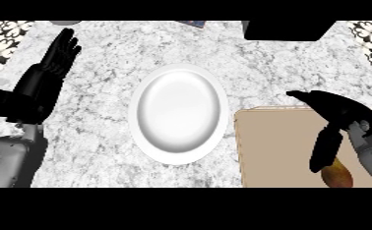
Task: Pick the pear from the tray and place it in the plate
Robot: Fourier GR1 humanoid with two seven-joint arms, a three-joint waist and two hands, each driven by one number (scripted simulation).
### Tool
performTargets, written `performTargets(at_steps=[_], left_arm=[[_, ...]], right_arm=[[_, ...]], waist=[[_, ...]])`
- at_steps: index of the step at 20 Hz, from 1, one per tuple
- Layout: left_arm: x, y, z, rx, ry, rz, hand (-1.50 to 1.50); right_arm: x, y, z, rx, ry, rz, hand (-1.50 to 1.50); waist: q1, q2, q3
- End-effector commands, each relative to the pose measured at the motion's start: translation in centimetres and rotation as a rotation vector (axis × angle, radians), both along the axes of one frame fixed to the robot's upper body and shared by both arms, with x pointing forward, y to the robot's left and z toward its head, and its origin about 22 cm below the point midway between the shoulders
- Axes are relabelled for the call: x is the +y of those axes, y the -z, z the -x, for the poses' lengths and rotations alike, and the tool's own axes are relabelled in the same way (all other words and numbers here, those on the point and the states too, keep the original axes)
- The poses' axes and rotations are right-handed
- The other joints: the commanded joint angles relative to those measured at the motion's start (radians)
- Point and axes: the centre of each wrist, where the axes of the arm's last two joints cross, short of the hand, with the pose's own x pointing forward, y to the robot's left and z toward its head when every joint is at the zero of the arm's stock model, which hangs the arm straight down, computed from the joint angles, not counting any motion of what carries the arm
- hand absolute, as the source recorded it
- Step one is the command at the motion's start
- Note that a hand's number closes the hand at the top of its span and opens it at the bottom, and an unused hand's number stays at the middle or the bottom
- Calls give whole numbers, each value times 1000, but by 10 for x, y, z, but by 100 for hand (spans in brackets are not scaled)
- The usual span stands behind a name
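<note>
While left hand (52, 64) rests at frame left, fingers straight and up, right hand (335, 121) hangs over tray (280, 148), fingers pointing left, thumb down beside pear (338, 175), holding nothing; plate (178, 113) centre.

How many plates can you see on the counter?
1. The white plate sits in the middle of the counter, left of the tan tray. None looks hidden.

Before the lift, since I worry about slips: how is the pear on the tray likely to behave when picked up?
The pear looks smooth and rounded, so it may slip or roll on the flat tray if nudged. It seems rigid, not floppy. The right hand hides a small part of it, so the shape is partly a guess.
</note>
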Motion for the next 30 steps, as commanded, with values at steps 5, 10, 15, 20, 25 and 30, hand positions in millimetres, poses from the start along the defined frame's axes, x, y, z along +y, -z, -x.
performTargets(at_steps=[5, 10, 15, 20, 25, 30], left_arm=[[-13, -4, 0, -4, 1, 3, 0], [10, 8, 5, 8, -4, 31, 0], [9, 1, 11, 1, -7, 3, 0], [-8, 11, -10, 13, -11, -4, 0], [-4, -1, -7, 14, -25, 7, 0], [-11, -9, -13, 6, -25, 2, 0]], right_arm=[[-7, -10, -17, 251, -28, 196, -150], [17, 19, -14, 232, -13, 240, -150], [-10, 37, -15, 287, 34, 366, -150], [-7, 61, -9, 325, 25, 395, -150], [-29, 83, 5, 353, 27, 367, -150], [-45, 97, 10, 408, 34, 360, -150]], waist=[[-12, -3, 3], [-10, -3, 3], [-7, -3, 4], [-23, 0, 4], [-21, -2, 5], [-24, -1, 5]])
